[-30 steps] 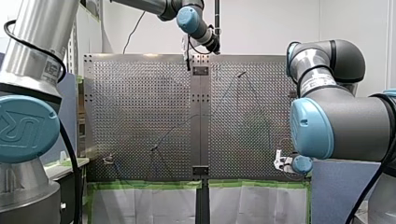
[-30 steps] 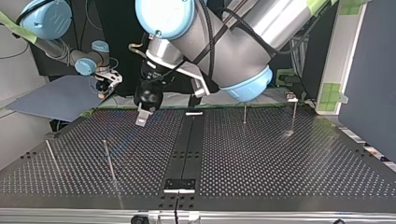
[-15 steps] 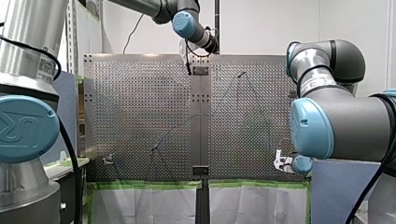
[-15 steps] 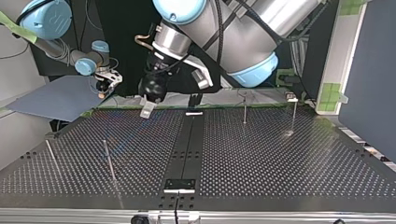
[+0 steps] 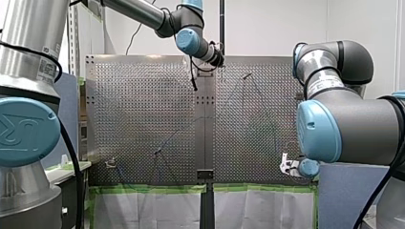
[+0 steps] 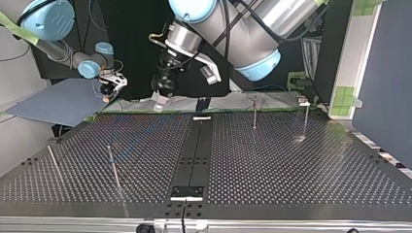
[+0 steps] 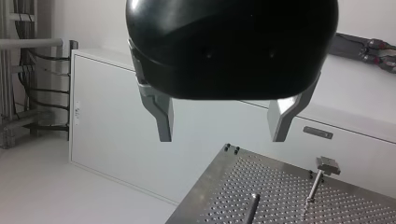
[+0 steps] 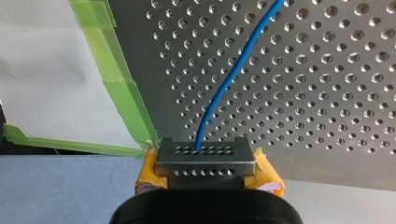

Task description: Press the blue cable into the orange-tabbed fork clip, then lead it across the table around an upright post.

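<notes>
The blue cable (image 8: 233, 74) runs over the perforated table (image 8: 327, 93) and ends between the yellow pads (image 8: 148, 170) of my right gripper (image 8: 205, 161), which is shut on it beside the taped table edge. That gripper shows at the front view's lower right (image 5: 285, 165) and the top view's far left (image 6: 110, 91). My left gripper (image 7: 223, 135) hangs open with nothing between its metal fingers (image 7: 161, 116). It is high above the table's far edge in the top view (image 6: 159, 100). A small clip on a post (image 7: 327, 164) stands ahead of it; I see no orange tab.
Thin upright posts stand on the table: two at the top view's left (image 6: 112, 167) (image 6: 52, 161) and two at its far right (image 6: 254, 116) (image 6: 305, 119). A dark centre strip (image 6: 194, 145) divides the table. Green tape (image 8: 116, 93) lines its edge.
My left gripper has come down a little and drawn back toward the top view's far edge, moving slightly rightward there. My right arm has stayed still.
</notes>
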{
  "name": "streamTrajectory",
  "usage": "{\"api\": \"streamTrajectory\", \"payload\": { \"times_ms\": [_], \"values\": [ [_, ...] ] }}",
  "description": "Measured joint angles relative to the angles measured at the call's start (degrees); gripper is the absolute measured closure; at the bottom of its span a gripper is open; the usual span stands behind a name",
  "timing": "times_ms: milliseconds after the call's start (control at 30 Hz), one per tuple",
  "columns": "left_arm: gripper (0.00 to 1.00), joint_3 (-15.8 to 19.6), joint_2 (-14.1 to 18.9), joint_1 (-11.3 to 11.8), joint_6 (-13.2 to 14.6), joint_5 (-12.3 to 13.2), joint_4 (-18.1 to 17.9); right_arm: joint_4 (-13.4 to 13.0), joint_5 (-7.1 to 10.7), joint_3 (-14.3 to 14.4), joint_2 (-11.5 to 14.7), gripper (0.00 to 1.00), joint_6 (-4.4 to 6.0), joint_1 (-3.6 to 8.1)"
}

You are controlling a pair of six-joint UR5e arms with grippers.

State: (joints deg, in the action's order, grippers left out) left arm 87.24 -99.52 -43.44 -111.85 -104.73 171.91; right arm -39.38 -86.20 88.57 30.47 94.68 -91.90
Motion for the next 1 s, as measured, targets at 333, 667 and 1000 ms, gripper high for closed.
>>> {"api": "streamTrajectory", "payload": {
  "times_ms": [333, 667, 1000],
  "values": [
    [0.0, 5.88, 0.0, 0.0, -0.12, -0.06, -5.87, 0.06, 0.23, 0.0, 0.0, 1.0, 0.0, -0.06],
    [0.0, 11.6, 0.0, 0.0, -0.04, -0.2, -11.6, 0.05, 0.23, 0.03, 0.01, 1.0, -0.08, -0.16],
    [0.0, 16.99, -0.01, -0.07, 0.1, -0.28, -16.99, 0.08, 0.31, 0.0, 0.0, 1.0, -0.09, -0.17]
  ]
}}
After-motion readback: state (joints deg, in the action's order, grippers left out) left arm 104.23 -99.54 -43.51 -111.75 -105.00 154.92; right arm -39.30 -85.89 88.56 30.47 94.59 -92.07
